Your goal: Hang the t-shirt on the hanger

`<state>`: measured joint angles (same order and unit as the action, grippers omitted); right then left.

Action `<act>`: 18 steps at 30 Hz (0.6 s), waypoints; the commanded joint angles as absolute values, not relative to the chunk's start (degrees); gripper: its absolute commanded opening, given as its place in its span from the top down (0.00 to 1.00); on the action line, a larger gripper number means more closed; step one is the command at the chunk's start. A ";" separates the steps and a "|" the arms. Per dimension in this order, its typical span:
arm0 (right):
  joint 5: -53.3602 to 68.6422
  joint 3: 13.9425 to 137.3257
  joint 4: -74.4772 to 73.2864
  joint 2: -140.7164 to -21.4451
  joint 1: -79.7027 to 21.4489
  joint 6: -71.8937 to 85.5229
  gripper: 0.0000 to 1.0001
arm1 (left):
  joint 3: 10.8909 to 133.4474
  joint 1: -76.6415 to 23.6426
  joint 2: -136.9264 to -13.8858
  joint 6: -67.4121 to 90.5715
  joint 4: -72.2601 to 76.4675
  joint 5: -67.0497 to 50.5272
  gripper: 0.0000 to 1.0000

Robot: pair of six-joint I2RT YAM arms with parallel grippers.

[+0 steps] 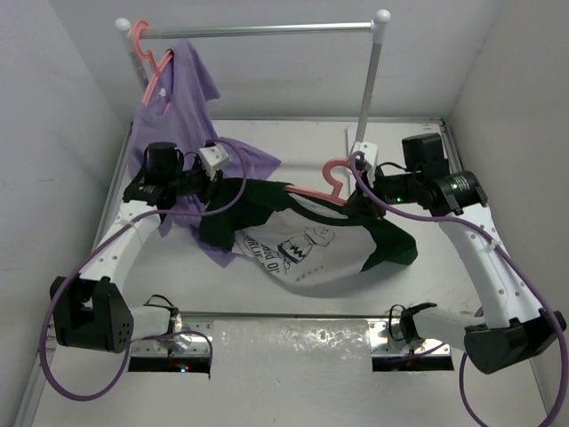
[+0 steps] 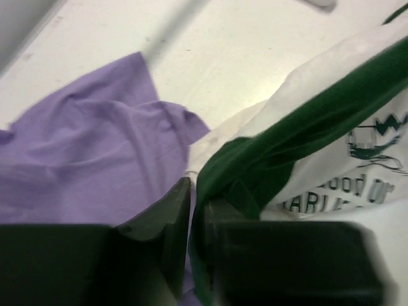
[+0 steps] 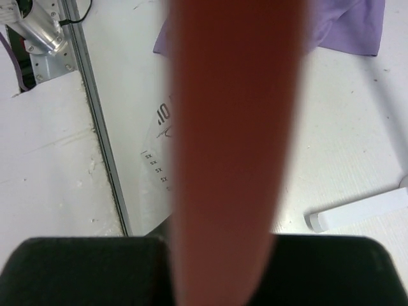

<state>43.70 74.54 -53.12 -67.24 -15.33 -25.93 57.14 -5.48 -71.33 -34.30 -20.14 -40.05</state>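
**Two Grips Holding, Purple Cloth Crowding In**

Top view: the t-shirt [image 1: 302,245] is held up above the counter, with the hanger [image 1: 335,189] touching its far edge. The purple t-shirt [image 1: 178,89] is drooping off the rack rail [image 1: 258,29] at the far-left corner.

Left wrist: the left jaws are pinching the green sleeve [image 2: 268,159]. The purple t-shirt is lying just beside it but is not snagged.

Right wrist: the right jaws are clamping the hanger, which could be twisting as fabric drags.
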 commanded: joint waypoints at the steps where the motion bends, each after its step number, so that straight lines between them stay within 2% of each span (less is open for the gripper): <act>1: 44.84 78.75 -54.48 -67.67 -17.48 -26.98 1.00 | 58.71 -5.10 -71.55 -39.28 -22.40 -46.92 0.85; 2: 44.04 78.49 -54.75 -67.85 -18.19 -27.07 1.00 | 59.41 -5.36 -70.50 -39.90 -23.20 -49.72 0.66; 4: 43.94 77.52 -53.62 -68.20 -19.07 -26.72 1.00 | 62.30 -5.36 -68.83 -40.60 -23.12 -53.59 0.39; 7: 42.55 76.99 -53.09 -68.90 -19.60 -26.28 1.00 | 66.96 -5.36 -67.68 -41.57 -22.85 -55.80 0.31; 11: 42.27 78.31 -51.51 -70.92 -20.65 -26.10 1.00 | 72.59 -6.41 -68.29 -41.66 -26.17 -62.47 0.28; 13: 42.01 79.01 -50.72 -71.63 -21.09 -25.93 1.00 | 75.40 -10.62 -69.25 -47.69 -36.05 -61.80 0.27; 16: 41.92 79.89 -50.27 -73.03 -21.36 -26.10 1.00 | 76.03 -20.81 -70.31 -61.58 -50.48 -54.69 0.27; 18: 42.10 80.86 -50.27 -74.00 -21.71 -26.19 1.00 | 73.84 -22.67 -70.49 -60.13 -50.36 -54.93 0.26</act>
<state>40.80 77.08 -53.23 -73.60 -21.19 -25.91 75.57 -19.88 -70.02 -52.31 -38.59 -55.16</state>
